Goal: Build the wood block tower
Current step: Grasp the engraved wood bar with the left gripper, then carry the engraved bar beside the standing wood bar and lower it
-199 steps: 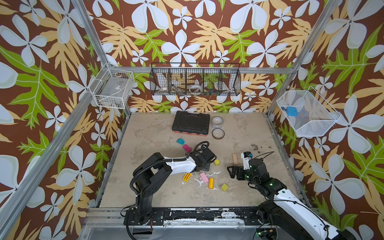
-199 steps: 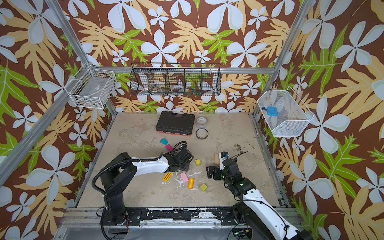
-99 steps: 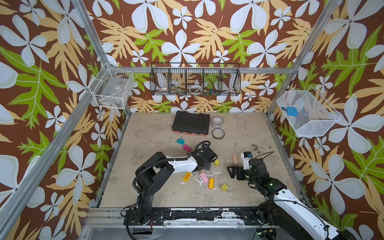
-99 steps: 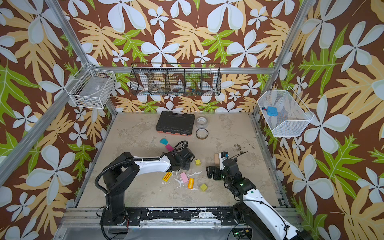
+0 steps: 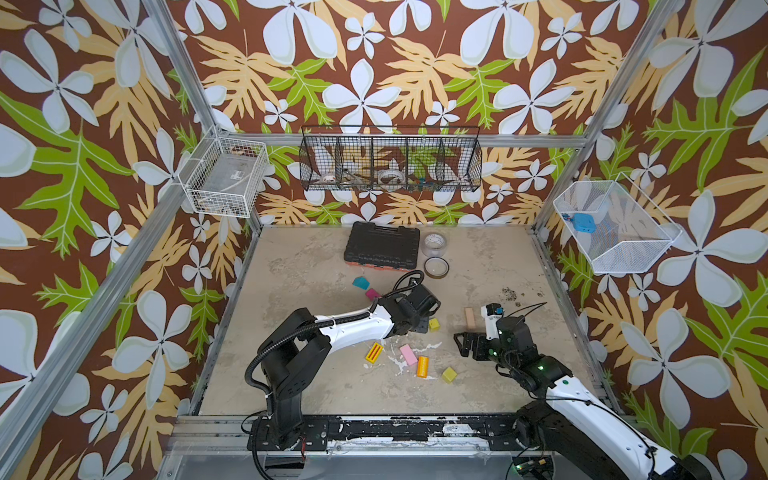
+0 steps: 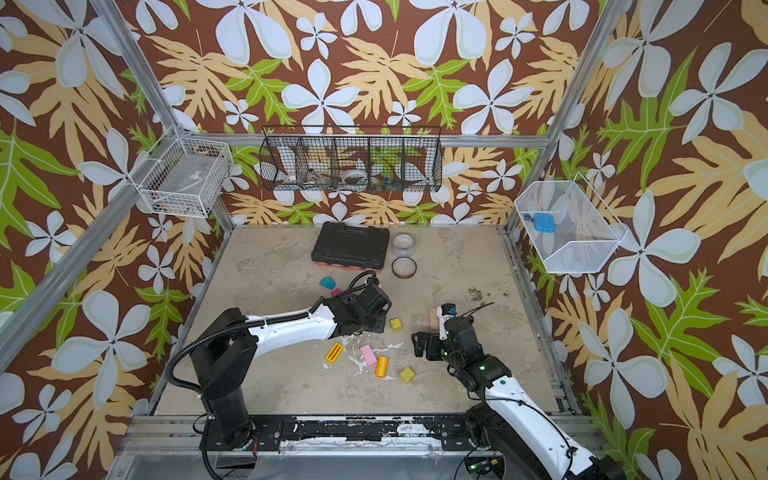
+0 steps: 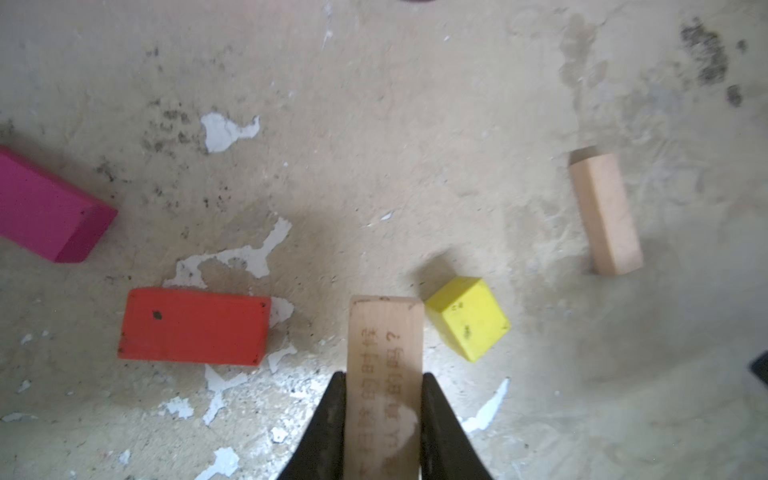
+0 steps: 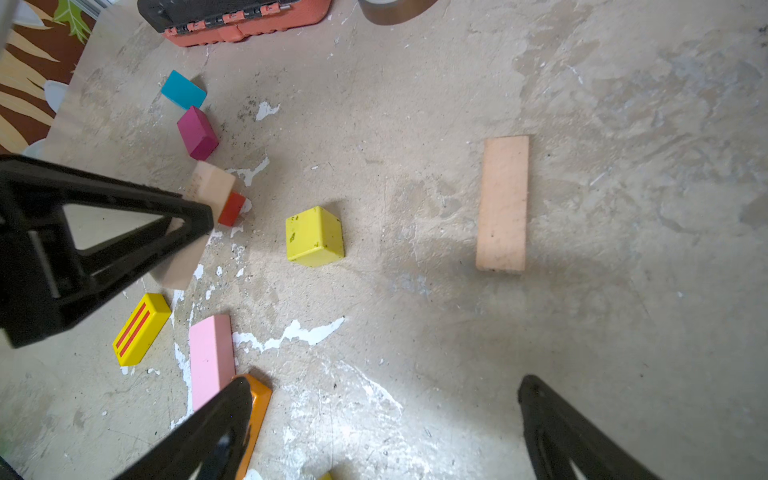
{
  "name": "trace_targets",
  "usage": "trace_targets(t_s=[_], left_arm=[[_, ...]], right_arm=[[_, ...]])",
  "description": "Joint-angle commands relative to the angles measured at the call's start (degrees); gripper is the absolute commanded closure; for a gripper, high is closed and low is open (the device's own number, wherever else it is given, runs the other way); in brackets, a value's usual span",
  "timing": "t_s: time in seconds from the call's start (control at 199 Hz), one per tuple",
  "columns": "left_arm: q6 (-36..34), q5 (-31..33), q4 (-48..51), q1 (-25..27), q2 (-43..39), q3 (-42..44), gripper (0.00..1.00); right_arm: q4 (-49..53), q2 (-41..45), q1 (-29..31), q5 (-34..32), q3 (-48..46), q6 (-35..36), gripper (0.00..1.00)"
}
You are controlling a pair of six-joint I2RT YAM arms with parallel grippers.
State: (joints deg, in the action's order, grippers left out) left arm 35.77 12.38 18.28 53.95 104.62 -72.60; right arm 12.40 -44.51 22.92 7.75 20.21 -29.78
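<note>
Wood bar (image 7: 384, 353) bears faint printed characters, unreadable.

left gripper (image 7: 383, 386) | we have shut its jaws, apart a second ago, tight onto the plain wood bar (image 7: 384, 332) | bar now pinched on both long sides, near the table's (image 7: 415, 124) middle, beside the red block (image 7: 193, 326)

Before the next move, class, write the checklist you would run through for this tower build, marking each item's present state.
1. Left gripper shut on held wood bar: ok.
2. Right gripper open, empty: ok.
3. Held wood bar lifted off the table: cannot tell.
4. Second wood bar lying free, nothing on it: ok.
5. Anything stacked yet: not ok, nothing.
</note>
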Motion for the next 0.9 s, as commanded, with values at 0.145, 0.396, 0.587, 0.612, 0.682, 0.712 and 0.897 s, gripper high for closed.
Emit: trace_targets(t_s=[0.145, 0.396, 0.587, 0.612, 0.682, 0.712, 0.897], left_arm=[[1.23, 3.04, 3.48, 4.59, 5.20, -10.91, 0.82], [4.96, 2.03, 1.84, 6.63, 13.45, -18.89, 0.85], [6.83, 2.53, 1.49, 7.22, 17.66, -23.24, 0.85], [7.19, 2.76, 1.50, 7.22, 18.06, -23.53, 0.85], [8.60, 3.28, 1.52, 7.22, 19.11, -23.99, 0.85], [9.27, 3.47, 1.32, 7.31, 19.45, -23.93, 0.85], [13.32, 4.99, -2.37, 7.66, 21.13, -22.32, 0.87]], right_arm=[[-0.26, 0.72, 0.03, -2.63, 0.67, -0.16, 0.00], [2.32, 1.53, -1.75, -7.88, 1.72, -1.59, 0.00], [3.72, 2.01, -2.04, -11.06, 2.10, -2.82, 0.00], [3.68, 2.18, -2.07, -11.18, 2.00, -2.90, 0.00], [3.70, 2.68, -2.06, -11.48, 1.91, -2.99, 0.00], [3.77, 2.84, -2.04, -11.69, 1.77, -3.04, 0.00], [3.86, 3.20, -2.16, -12.14, 1.78, -3.35, 0.00]])
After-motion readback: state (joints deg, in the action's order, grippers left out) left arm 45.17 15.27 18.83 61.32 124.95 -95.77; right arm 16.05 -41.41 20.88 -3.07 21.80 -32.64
